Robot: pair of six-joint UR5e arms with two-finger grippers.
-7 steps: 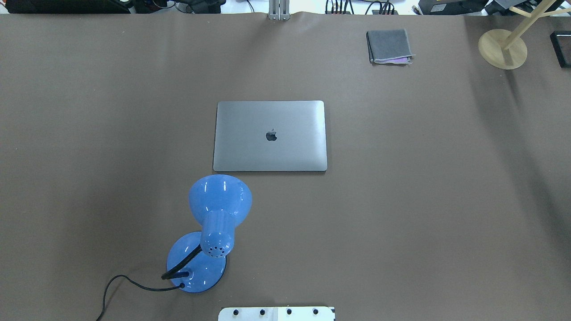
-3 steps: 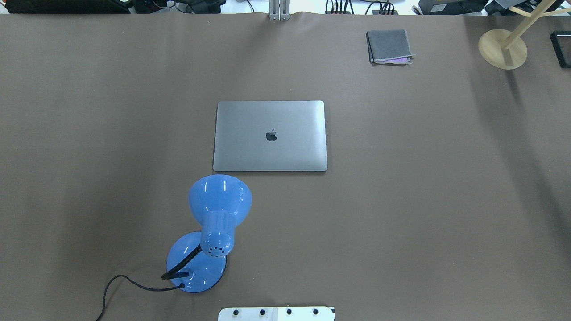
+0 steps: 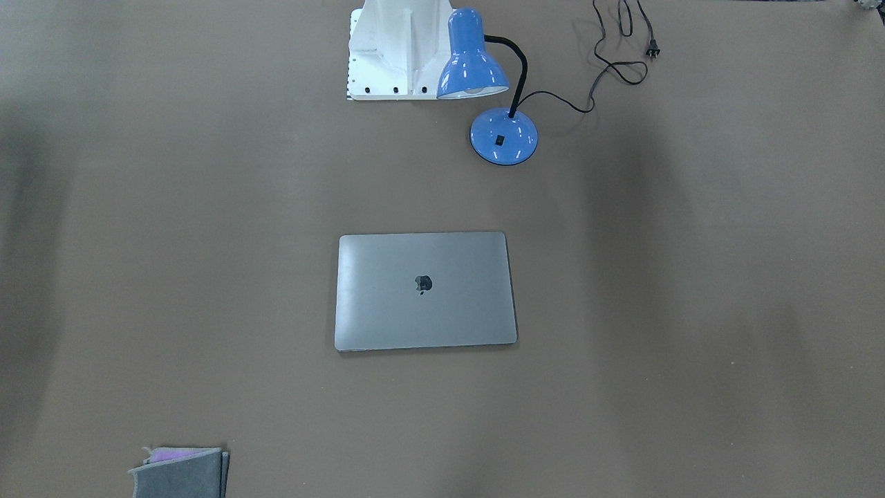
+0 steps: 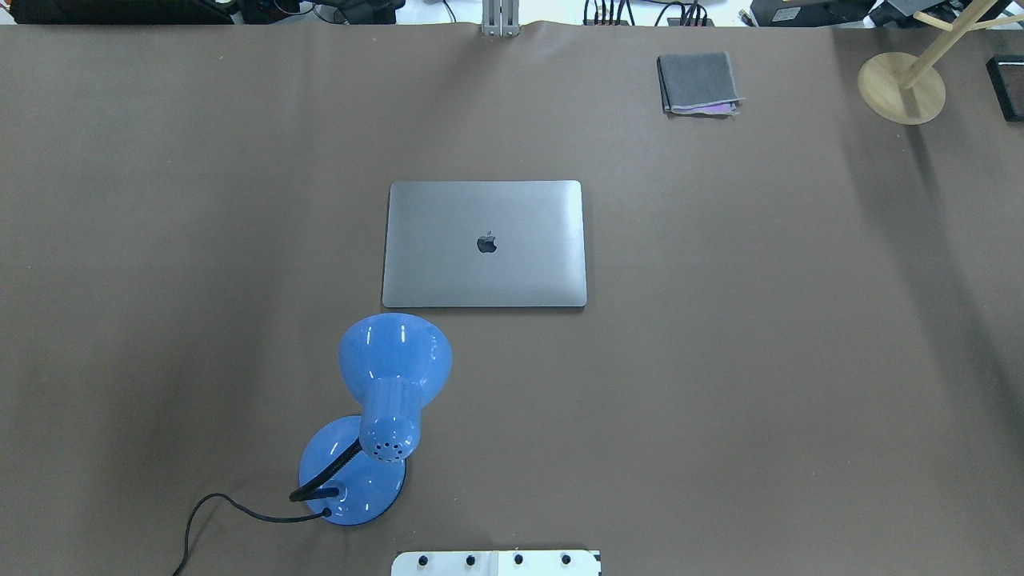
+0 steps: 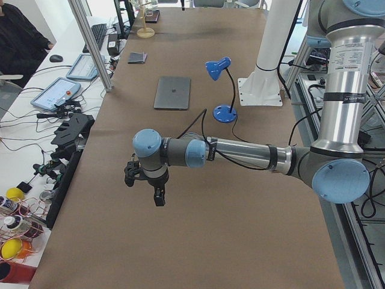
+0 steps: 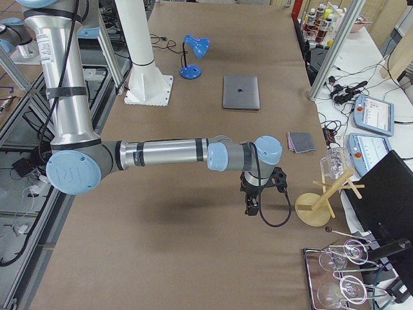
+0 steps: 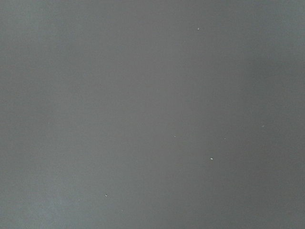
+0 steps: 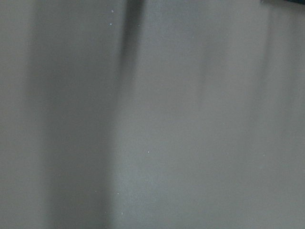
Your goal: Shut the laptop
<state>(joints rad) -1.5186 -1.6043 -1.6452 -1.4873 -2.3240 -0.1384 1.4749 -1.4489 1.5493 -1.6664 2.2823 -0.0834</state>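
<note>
The laptop is lying shut and flat at the middle of the table, logo up, with brown cover showing along all 4 of its edges. The shade of a blue lamp is hanging near the near left corner, not touching it. A folded grey cloth and a wooden stand are sitting well apart at the far right. The left gripper and the right gripper are being held over the table's 2 ends, well away from the laptop; whether their jaws are apart or together cannot be told.
</note>
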